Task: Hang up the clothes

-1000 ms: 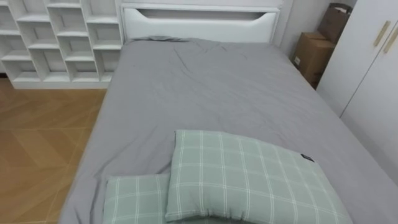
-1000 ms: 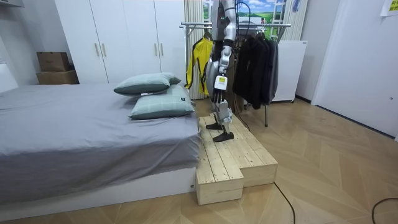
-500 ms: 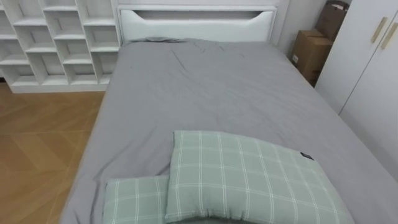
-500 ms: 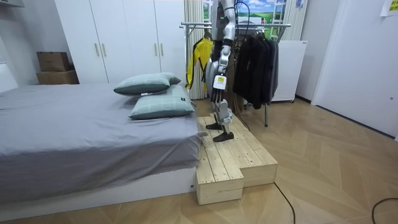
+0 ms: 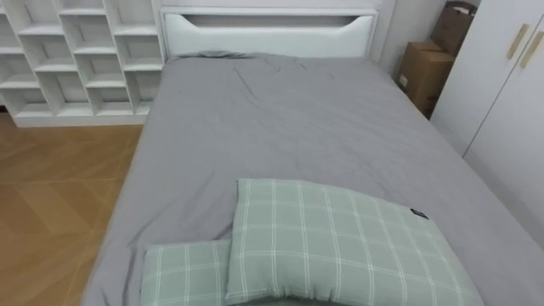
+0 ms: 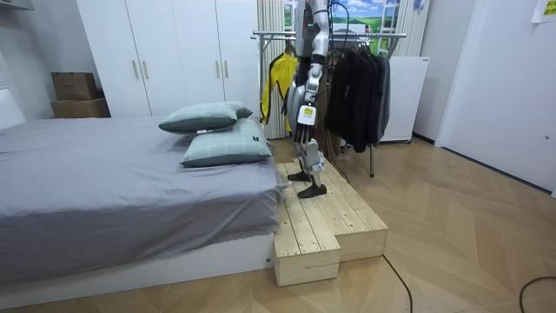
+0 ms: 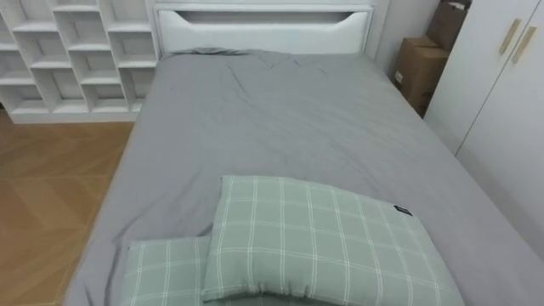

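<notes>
The robot stands on a wooden platform (image 6: pixel 330 217) at the foot of the bed (image 5: pixel 297 127), with the clothes rack (image 6: pixel 330 36) just to its right. Its head camera looks down over the grey sheet. On the sheet lie a large checked pillow (image 5: pixel 340 242) and a smaller checked pillow (image 5: pixel 183 272), which is partly under the large one. The clothes are on the rack: a yellow jacket (image 6: pixel 276 91) and several dark garments (image 6: pixel 356 91). The left hand (image 6: pixel 305 120) hangs beside the body in the room view, and it is released and grasping nothing. I judge that the task is at a searching step, because the robot's view is on the bed while the garments are at its right side. To do this step well, the robot should turn slowly on the narrow platform and keep its feet away from the edge. It should bring the rack into view before it lifts an arm. For writing, the large pillow has a small dark label (image 5: pixel 420 215) near its corner, too small to read. The cardboard box (image 5: pixel 427 75) beside the white wardrobe (image 5: pixel 501 102) shows no print that I can read.
</notes>
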### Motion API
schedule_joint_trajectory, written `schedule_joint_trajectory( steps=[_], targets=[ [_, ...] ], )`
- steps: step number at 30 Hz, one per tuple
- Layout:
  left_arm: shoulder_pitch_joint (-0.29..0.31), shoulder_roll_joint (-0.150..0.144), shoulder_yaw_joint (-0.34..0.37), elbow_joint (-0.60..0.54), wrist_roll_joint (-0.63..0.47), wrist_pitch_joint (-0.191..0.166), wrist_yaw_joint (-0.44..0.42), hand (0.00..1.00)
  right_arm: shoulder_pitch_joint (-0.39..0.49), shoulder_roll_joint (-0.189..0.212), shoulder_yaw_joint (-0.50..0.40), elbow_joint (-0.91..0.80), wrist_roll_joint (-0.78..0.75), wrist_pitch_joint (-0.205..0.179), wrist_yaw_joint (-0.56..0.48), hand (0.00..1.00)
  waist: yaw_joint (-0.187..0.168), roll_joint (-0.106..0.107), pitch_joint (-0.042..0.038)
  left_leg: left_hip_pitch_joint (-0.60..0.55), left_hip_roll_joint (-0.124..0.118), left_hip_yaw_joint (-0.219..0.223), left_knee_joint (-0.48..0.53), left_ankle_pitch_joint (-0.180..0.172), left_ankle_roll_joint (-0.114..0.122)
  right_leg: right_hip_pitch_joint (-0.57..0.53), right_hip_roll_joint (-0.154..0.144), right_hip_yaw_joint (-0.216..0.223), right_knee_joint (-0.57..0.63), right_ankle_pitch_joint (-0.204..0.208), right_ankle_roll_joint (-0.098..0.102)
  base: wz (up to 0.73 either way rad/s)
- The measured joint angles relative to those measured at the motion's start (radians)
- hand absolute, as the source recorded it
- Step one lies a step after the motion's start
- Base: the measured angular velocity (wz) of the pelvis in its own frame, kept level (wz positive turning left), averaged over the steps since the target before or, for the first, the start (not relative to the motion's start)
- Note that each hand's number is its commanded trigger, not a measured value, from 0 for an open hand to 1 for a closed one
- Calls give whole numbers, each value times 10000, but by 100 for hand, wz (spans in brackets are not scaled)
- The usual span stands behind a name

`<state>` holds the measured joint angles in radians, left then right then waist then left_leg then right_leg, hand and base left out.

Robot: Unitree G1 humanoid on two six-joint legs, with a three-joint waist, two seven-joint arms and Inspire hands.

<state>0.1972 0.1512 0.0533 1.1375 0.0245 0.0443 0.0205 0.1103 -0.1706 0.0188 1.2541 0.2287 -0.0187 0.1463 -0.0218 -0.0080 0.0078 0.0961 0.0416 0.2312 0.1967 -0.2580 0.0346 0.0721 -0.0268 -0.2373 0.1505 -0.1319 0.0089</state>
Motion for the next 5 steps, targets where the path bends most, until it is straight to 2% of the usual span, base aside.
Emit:
schedule_joint_trajectory(
  steps=[5],
  targets=[
    [-1,58,0,-9,-3,3,-152,0,-11,-12,-1,-21,0,139,104,0,1,-10,-18,0,0,0,2,0,0,0,1,0,0,0,1,0]
  ],
)
